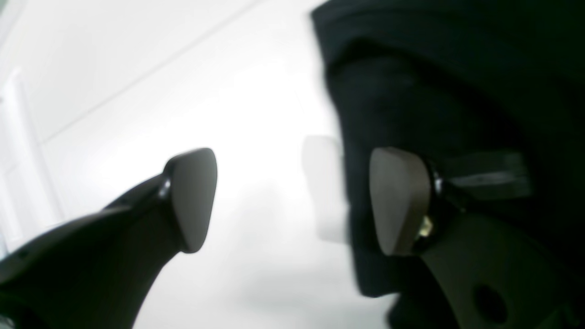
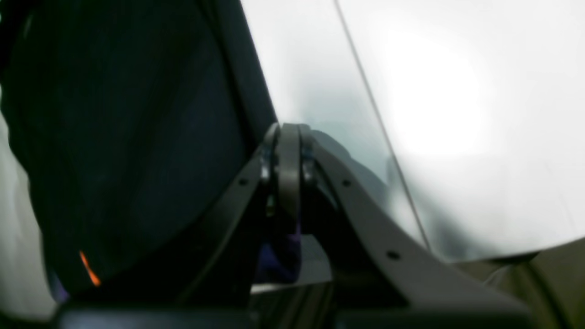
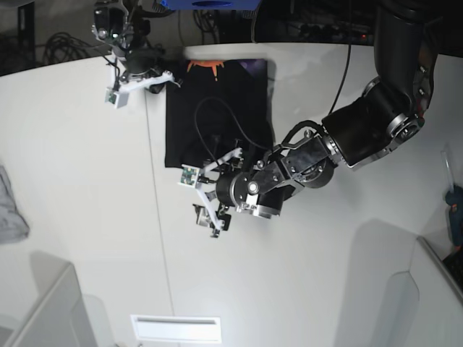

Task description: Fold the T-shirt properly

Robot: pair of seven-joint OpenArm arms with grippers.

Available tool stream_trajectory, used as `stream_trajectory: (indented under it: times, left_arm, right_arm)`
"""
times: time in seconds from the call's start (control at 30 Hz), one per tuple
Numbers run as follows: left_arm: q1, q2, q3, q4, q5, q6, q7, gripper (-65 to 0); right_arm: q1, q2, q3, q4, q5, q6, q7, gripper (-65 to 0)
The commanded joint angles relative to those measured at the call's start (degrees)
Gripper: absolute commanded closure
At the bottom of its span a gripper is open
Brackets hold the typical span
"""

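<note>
Bright, perhaps overhead light — glaring white table (image 3: 87,217), both wrist views blurred, washed out.

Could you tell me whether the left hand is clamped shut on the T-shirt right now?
No: the left hand has its pads wide apart with bare table between them, and the T-shirt lies off to one side.

The base view looks straight down from high above the desk (image 3: 87,217), taking in both arms. Each wrist view sits just behind its jaws, facing past them, very near the T-shirt (image 3: 217,108), which all three views share.
</note>
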Motion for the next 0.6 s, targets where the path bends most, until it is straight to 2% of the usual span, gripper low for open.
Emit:
stream_trajectory:
  times: [0.0,0.17,0.2,0.27,0.37,0.4,0.57]
  left_arm:
    - [-1.03,0.35,-2.69,1.78,-0.37,0.38,-0.62,-50.0]
    - [2.84,0.09,-15.09,6.18,-0.37,0.38,-0.62,-48.9]
    - [3.98,0.0,-17.9,7.76,-0.37,0.38,-0.62,-46.4]
    - [7.32,-0.18,-24.14,11.01,-0.37,0.38,-0.62,-34.6]
    - [13.04,-2.73,-32.93,15.85,-0.37,0.38,-0.53,-5.1]
    - [14.8,-3.43,-35.13,17.52,-0.37,0.38,-0.53,0.0]
    - [26.84,-8.62,-46.56,25.69,-0.28,0.38,-1.32,0.0]
  right_arm:
    - [-0.28,0.26,0.42,0.79,0.12,-0.61,1.05,0.0]
    - [-0.63,0.7,0.6,0.88,0.12,-1.32,6.07,0.0]
    - [-0.63,0.7,1.12,1.05,0.12,-1.32,6.42,0.0]
    - [-0.63,0.79,2.88,1.58,0.12,-1.23,6.5,0.0]
    - [-0.99,1.85,3.67,3.78,-4.45,-1.23,6.5,0.0]
    - [-1.51,2.2,3.59,4.57,-6.91,-1.23,6.59,0.0]
    - [-4.41,3.69,3.59,6.68,-23.17,-0.88,7.3,0.0]
